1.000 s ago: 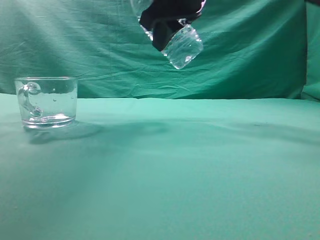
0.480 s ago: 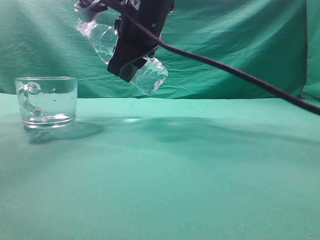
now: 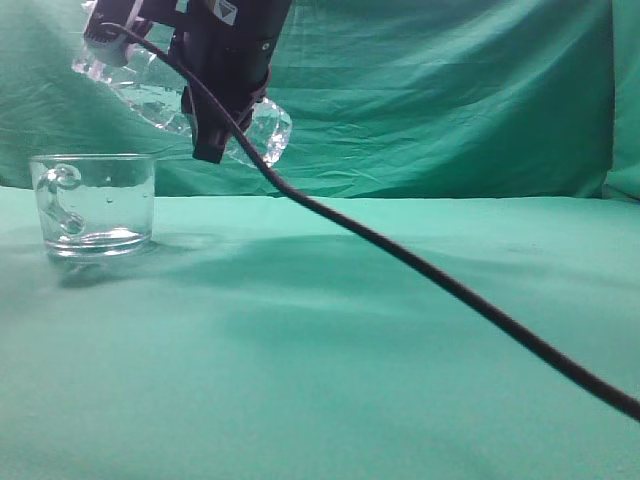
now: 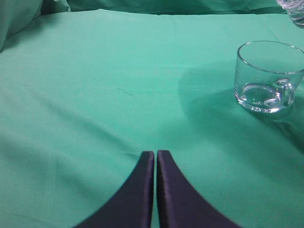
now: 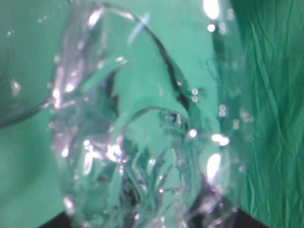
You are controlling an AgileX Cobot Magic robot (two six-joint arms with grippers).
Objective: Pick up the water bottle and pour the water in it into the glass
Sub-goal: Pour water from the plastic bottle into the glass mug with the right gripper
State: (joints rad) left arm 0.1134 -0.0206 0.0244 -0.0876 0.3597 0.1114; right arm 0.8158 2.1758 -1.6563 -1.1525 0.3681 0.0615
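Clear ribbed plastic water bottle (image 3: 160, 92) clamped in right gripper (image 3: 222, 120), tilted neck-high beside short clear glass mug (image 3: 92, 204) for pouring; left gripper (image 4: 156, 159) closed, empty, idle.

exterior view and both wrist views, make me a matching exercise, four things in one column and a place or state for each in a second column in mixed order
Things:
1. clear ribbed plastic water bottle
2. short clear glass mug with a curled handle
3. left gripper
4. thin black cable

Places or states:
A. standing upright on the green cloth
B. shut, fingers together, holding nothing
C. tilted in the air, clamped by the right gripper
D. slanting down from the arm to the lower right of the exterior view

Pairs: 1-C, 2-A, 3-B, 4-D
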